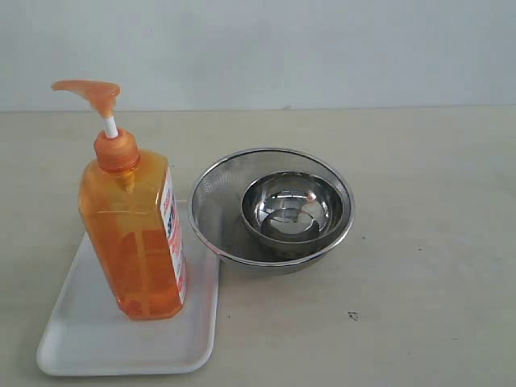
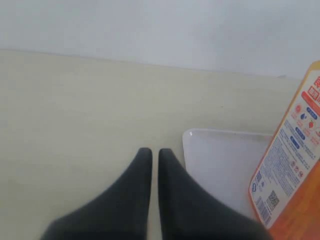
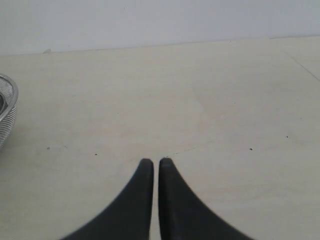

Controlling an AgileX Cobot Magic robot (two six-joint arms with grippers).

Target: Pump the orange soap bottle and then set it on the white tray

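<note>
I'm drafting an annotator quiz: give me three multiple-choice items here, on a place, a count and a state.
1. The orange soap bottle stands: A on the white tray; B upright off it; C toppled off it.
2. Steel bowls in sight: A one; B two; C three.
3. The left gripper is: A wide open; B shut on the bottle; C shut, empty.
Answers: 1 A, its base rests there. 2 B, a small steel bowl sits inside the mesh strainer bowl. 3 C, fingertips nearly meet, nothing between.

Black, curved, tapering fingers (image 2: 131, 200) on left pincer (image 2: 151, 152) and right pincer (image 3: 153, 162)
</note>
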